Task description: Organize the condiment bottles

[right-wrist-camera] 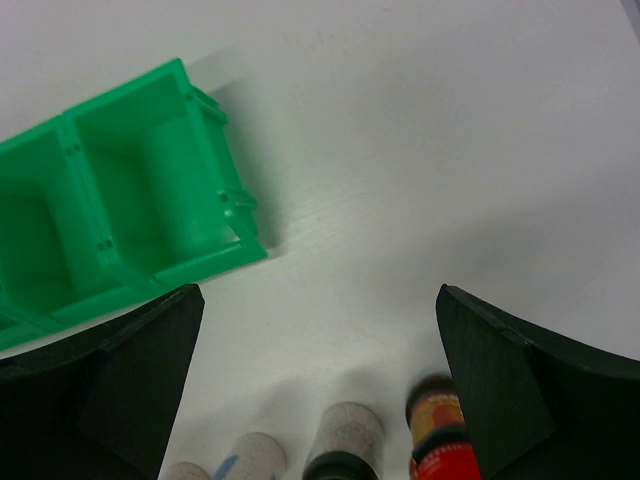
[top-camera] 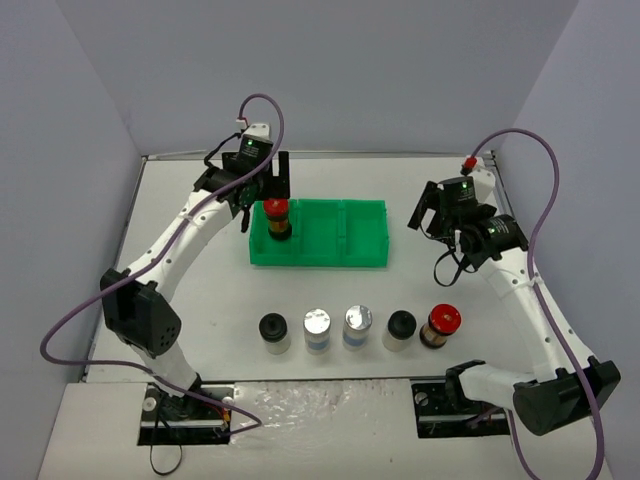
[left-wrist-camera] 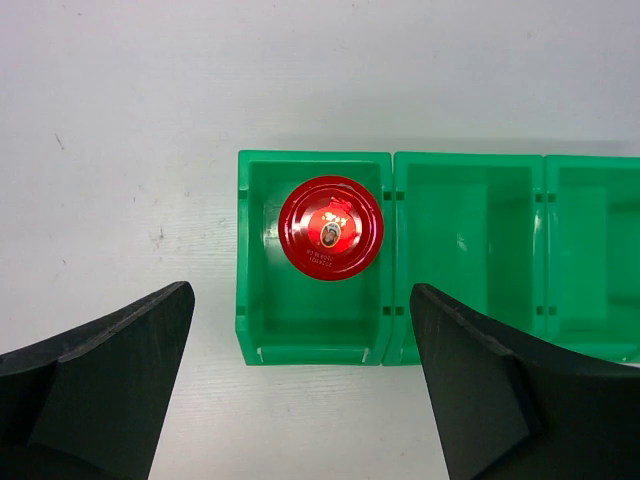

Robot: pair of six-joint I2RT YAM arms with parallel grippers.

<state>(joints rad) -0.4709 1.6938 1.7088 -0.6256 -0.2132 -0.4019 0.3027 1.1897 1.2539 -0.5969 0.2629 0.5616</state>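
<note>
Left jaws spread and empty over the red-capped jar point(left-wrist-camera: 331, 228), which stands well below them in the end compartment of the tray point(left-wrist-camera: 314, 157), probably seated flat; right jaws also spread and empty, second red-capped jar point(right-wrist-camera: 437, 432) beside one finger.

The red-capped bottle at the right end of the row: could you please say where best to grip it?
Probably around its cap, from straight above: the red-capped bottle stands upright, and the black-capped bottle is close beside it, so place fingers front and back.
</note>
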